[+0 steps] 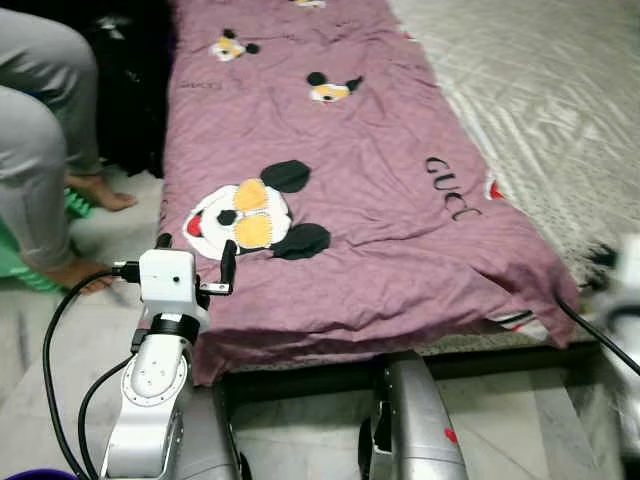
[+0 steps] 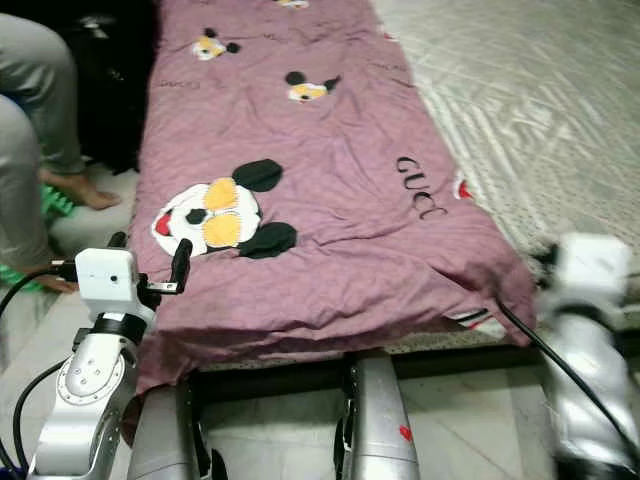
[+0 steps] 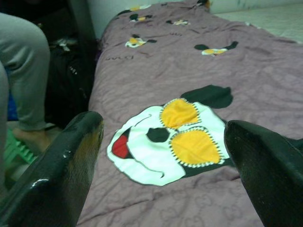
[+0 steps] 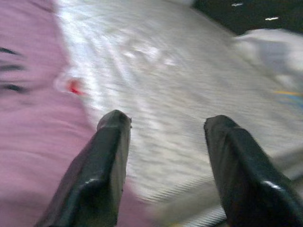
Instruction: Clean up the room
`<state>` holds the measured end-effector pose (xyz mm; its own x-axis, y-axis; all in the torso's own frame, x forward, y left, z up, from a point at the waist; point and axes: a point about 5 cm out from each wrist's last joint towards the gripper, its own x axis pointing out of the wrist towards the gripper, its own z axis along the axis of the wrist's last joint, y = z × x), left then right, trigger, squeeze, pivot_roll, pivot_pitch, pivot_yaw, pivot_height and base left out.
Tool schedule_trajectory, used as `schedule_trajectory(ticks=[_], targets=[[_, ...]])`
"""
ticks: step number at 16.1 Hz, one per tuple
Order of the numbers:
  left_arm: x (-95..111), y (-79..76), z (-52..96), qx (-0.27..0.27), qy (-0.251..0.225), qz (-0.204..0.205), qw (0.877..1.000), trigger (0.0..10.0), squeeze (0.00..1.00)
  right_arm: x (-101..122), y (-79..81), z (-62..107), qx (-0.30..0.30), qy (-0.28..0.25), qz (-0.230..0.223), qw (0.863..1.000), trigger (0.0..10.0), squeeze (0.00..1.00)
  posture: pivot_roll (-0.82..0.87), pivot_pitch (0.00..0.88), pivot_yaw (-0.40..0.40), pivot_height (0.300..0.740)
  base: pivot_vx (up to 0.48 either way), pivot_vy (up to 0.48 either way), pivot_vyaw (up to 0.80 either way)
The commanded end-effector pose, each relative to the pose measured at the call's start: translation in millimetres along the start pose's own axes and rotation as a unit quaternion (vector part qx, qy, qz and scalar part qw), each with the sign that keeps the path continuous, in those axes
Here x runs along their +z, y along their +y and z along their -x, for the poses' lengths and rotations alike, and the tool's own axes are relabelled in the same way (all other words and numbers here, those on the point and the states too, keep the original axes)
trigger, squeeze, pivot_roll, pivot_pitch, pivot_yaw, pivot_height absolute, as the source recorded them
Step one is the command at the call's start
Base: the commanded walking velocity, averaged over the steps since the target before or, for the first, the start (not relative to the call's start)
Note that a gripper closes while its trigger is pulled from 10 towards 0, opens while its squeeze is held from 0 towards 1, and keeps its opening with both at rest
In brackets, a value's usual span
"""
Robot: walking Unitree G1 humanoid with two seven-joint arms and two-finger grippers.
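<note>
Both grippers are spread and empty: left gripper [image 3: 161,137] over the purple blanket's [image 1: 380,230] near-left corner, right gripper [image 4: 163,137] (blurred) at its near-right edge. Risk: an uneven pull would bunch it, or brush the seated person's foot [image 1: 75,275].

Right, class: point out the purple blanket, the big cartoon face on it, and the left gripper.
purple blanket [image 1: 390,250], left eye view, bare cloth mid-spread.
big cartoon face [image 1: 238,215], left eye view, its middle.
left gripper [image 3: 163,142], left wrist view, midway between fingertips.
</note>
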<state>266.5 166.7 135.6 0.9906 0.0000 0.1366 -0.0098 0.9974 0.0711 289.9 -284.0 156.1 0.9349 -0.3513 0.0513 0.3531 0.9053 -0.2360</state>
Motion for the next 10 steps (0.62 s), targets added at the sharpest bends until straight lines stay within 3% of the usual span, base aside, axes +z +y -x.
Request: schedule_trajectory(ticks=[1, 2, 3, 4, 6, 8, 10], targets=[[-2.0, 0.7, 0.5, 0.004, 0.002, -0.001, 1.0, 10.0, 0.0, -18.7, 27.5, -1.5, 0.043, 0.053, 0.01, 0.998, 10.0, 1.0, -0.05, 0.15, 0.009, 0.517, 0.0, 0.0, 0.0], [-2.0, -0.1, 0.1, 0.004, 0.002, 0.0, 1.0, 10.0, 0.0, -21.5, 34.4, -2.8, 0.049, 0.062, -0.002, 0.997, 10.0, 1.0, -0.05, 0.15, 0.009, 0.517, 0.0, 0.0, 0.0], [1.9, -3.4, -2.4, 0.007, -0.007, 0.005, 1.0, 10.0, 0.0, -30.4, 69.6, -10.3, 0.105, 0.109, -0.035, 0.988, 10.0, 1.0, -0.01, 0.146, -0.002, 0.517, 0.0, 0.0, 0.0], [3.7, -3.0, -2.2, 0.009, -0.01, 0.006, 1.0, 10.0, 0.0, -29.7, 85.4, -12.4, 0.14, 0.118, -0.035, 0.982, 10.0, 1.0, -0.01, 0.146, -0.002, 0.517, 0.0, 0.0, 0.0], [2.7, -2.3, -0.4, 0.011, -0.01, 0.005, 1.0, 10.0, 0.0, -31.3, 99.8, -13.9, 0.173, 0.132, -0.018, 0.976, 10.0, 1.0, 0.0, 0.143, -0.008, 0.517, 0.0, 0.0, 0.0], [2.4, -2.0, 0.6, 0.013, -0.009, 0.004, 1.0, 10.0, 0.0, -44.0, 102.3, -14.2, 0.178, 0.167, 0.001, 0.97, 10.0, 1.0, 0.01, 0.142, -0.011, 0.517, 0.0, 0.0, 0.0], [2.0, -1.2, 0.5, 0.014, -0.009, 0.003, 1.0, 10.0, 0.0, -66.5, 79.9, -10.3, 0.14, 0.209, 0.022, 0.968, 10.0, 1.0, 0.01, 0.143, -0.011, 0.517, 0.0, 0.0, 0.0]])
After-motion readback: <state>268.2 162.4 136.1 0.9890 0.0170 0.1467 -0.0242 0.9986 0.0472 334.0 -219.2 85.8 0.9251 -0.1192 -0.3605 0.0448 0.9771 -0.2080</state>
